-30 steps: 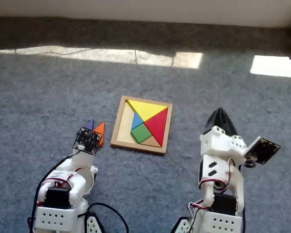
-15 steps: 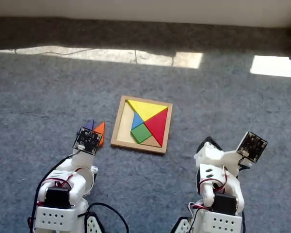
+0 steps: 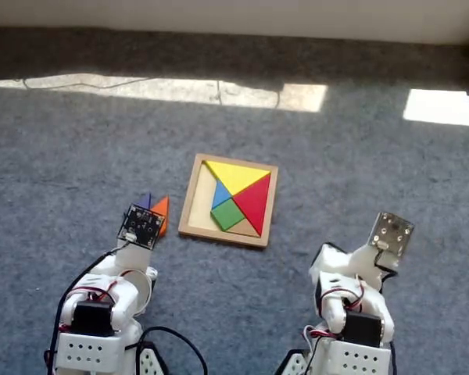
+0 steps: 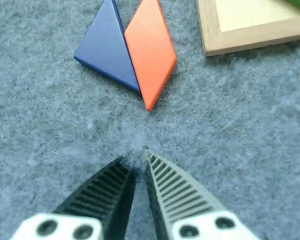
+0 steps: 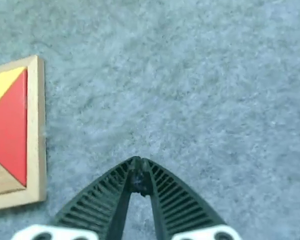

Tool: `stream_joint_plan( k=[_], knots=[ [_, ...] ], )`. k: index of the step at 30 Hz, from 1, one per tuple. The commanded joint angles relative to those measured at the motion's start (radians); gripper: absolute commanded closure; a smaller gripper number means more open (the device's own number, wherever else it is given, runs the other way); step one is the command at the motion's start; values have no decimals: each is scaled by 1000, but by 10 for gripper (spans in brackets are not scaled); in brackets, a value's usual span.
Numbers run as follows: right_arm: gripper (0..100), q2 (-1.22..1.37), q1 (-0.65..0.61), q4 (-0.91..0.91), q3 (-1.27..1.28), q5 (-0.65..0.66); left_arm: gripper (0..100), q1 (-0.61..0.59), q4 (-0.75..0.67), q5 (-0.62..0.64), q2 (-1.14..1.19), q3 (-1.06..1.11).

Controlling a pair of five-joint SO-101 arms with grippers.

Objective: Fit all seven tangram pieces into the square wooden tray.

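Note:
The square wooden tray [image 3: 189, 197] lies mid-carpet and holds yellow, red, light blue and green pieces, with bare wood along its left side. A dark blue triangle [image 4: 106, 49] and an orange parallelogram [image 4: 150, 51] lie side by side on the carpet just left of the tray [image 4: 240, 41]. My left gripper [image 4: 139, 157] is shut and empty, its tips a short way short of the orange piece. My right gripper [image 5: 139, 167] is shut and empty over bare carpet, right of the tray's edge [image 5: 37, 135]. Both arms sit folded near their bases [image 3: 102, 312] [image 3: 352, 305].
Grey carpet surrounds the tray on all sides. Sunlit patches [image 3: 438, 105] lie across the far carpet, and a pale wall edge runs along the back.
The right arm has pulled back toward its base and folded down, its wrist camera swinging round. The left arm and the pieces have stayed put.

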Motion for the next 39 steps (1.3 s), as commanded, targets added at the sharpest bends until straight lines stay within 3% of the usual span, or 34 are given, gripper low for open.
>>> stream_joint_plan(
  k=[1, 8, 14, 22, 26, 36, 39],
  knots=[
    [995, -18, 1, 25, 122, 46, 993, -13, 2, 8, -38, 15],
    [995, -18, 1, 25, 122, 48, 993, -59, 2, 3, -38, -74],
    [995, -18, 1, 25, 122, 48, 993, -148, 9, -219, -38, -211],
    [995, -19, 2, 25, 122, 51, 992, -216, 15, -276, -30, -302],
    [995, -19, 2, 25, 122, 51, 957, -225, 98, -292, -19, -406],
    [995, -19, 2, 25, 122, 51, 910, -225, 109, -295, 469, -688],
    [995, -19, 2, 25, 122, 51, 845, -225, 109, -288, 631, -774]
  ],
)
